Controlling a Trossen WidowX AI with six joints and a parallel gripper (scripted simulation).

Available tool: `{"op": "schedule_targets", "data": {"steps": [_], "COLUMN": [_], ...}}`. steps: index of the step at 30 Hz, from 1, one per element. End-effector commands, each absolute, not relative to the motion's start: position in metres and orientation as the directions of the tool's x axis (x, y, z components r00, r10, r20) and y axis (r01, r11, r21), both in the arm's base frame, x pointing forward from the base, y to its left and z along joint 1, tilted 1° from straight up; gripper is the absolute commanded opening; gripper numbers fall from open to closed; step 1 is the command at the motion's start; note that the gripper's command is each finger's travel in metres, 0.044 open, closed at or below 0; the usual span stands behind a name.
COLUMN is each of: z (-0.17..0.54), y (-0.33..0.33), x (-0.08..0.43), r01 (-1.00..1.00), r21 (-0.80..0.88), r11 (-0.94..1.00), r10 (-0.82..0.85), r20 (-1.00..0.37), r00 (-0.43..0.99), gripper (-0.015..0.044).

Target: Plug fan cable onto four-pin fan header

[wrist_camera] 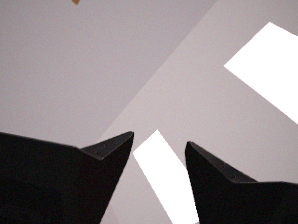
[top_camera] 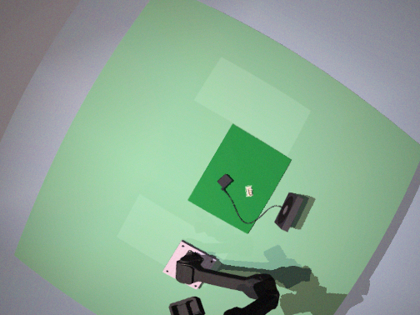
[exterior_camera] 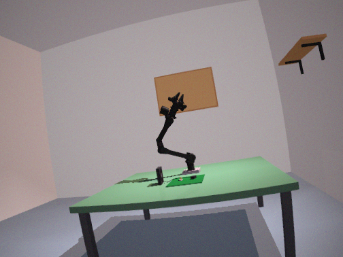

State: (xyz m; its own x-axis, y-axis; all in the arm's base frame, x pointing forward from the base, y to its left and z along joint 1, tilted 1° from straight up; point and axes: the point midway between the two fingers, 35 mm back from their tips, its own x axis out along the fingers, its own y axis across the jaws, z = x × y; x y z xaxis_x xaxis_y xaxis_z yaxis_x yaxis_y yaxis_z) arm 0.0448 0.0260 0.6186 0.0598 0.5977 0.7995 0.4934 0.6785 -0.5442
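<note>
The fan's plug, a small dark block (top_camera: 225, 181) (exterior_camera: 193, 177), lies on the green board (top_camera: 239, 146) (exterior_camera: 194, 181), off the header. Its thin cable (top_camera: 236, 207) curves across the board to the dark fan (top_camera: 286, 209) (exterior_camera: 159, 175), which stands beside the board. The small whitish four-pin header (top_camera: 249, 191) (exterior_camera: 181, 179) is on the board, a short way from the plug; its pins are too small to make out. My gripper (exterior_camera: 180, 95) (wrist_camera: 159, 141) is open and empty, raised high above the table and pointing upward, far from plug and board. Its fingertips are not visible in the top view.
The arm's pale base plate (top_camera: 172, 262) (exterior_camera: 189, 172) is fixed to the light green table (top_camera: 104, 158) (exterior_camera: 245, 173) near the board. The arm's links stretch out past the base. A corkboard (exterior_camera: 201, 83) and a wooden shelf (exterior_camera: 299, 49) are on the walls.
</note>
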Motion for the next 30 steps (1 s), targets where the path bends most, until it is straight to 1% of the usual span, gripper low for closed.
{"op": "schedule_targets", "data": {"steps": [1,7,11,14,21,26,30], "z": [0.601,0.559,0.522,0.493,0.423,0.384,0.346], "y": [0.083,0.164,0.212,0.238,0.271,0.273,0.268], "x": [0.020,0.019,0.038,0.061,0.123,0.163,0.197], "r01": [0.621,0.752,0.783,0.770,0.676,0.572,0.475], "r21": [-0.590,-0.624,-0.623,-0.621,-0.589,-0.585,-0.548], "r11": [0.516,0.215,-0.002,-0.147,-0.442,-0.576,-0.689], "r10": [0.716,0.854,0.904,0.912,0.854,0.778,0.691], "r20": [0.695,0.493,0.333,0.217,-0.045,-0.175,-0.300], "r00": [0.066,0.165,0.267,0.348,0.519,0.604,0.657], "gripper": [0.0210,0.0210,0.0210,0.0210,0.0210,0.0210,0.0210]}}
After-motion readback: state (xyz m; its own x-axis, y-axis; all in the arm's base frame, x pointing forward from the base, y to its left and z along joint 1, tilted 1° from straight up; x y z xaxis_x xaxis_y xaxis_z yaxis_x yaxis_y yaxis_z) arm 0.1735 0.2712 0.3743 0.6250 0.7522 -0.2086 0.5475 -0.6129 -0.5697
